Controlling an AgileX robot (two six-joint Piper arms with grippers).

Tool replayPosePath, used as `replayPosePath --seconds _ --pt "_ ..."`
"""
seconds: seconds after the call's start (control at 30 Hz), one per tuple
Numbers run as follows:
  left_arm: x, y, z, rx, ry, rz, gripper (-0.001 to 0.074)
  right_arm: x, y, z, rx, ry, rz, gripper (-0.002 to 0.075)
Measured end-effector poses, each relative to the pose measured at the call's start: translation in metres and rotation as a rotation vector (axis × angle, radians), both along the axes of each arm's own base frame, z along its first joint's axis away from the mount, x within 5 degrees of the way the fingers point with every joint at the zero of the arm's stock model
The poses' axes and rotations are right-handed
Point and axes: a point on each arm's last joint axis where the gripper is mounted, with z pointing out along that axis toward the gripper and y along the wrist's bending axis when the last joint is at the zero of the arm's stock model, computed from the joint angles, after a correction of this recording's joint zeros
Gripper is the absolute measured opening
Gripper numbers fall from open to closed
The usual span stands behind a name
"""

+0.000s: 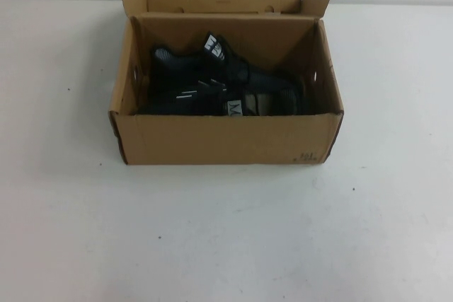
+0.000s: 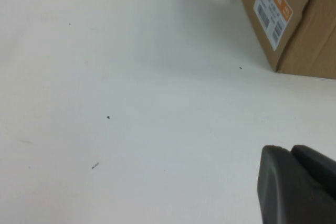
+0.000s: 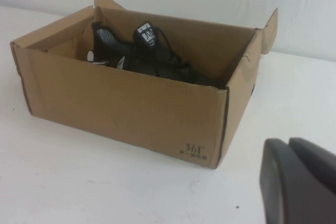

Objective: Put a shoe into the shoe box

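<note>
The brown cardboard shoe box [image 1: 226,139] stands open in the middle of the table. A black knit shoe [image 1: 205,68] lies inside it, white-printed tongue label up, with a second black shoe [image 1: 244,104] beside it toward the front wall. The right wrist view shows the shoe box [image 3: 131,114] and a shoe [image 3: 152,59] from one front corner. My right gripper [image 3: 287,141] hangs shut and empty above the table, apart from that corner. My left gripper [image 2: 290,149] is shut and empty too, above bare table with a corner of the shoe box [image 2: 299,24] beyond it. Neither arm shows in the high view.
The box's lid flap [image 1: 223,1] is folded back behind the far side. An orange-and-white label [image 2: 272,8] is stuck on the box's end wall. The white table [image 1: 226,245] stretches around the box on all sides.
</note>
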Motion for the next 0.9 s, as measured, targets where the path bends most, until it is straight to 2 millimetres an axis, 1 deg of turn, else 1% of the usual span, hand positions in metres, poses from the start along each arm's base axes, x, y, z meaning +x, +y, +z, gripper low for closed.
replayPosePath --seconds 0.6,0.9 --pt "-0.0001 -0.0002 -0.0002 -0.002 0.002 -0.003 -0.0001 -0.0001 0.0000 -0.0003 -0.002 0.003 0.001 -0.0015" --pt "-0.0013 -0.0063 -0.0002 -0.002 0.003 -0.122 -0.0001 -0.0001 0.0000 -0.0003 -0.002 0.003 0.001 -0.0015"
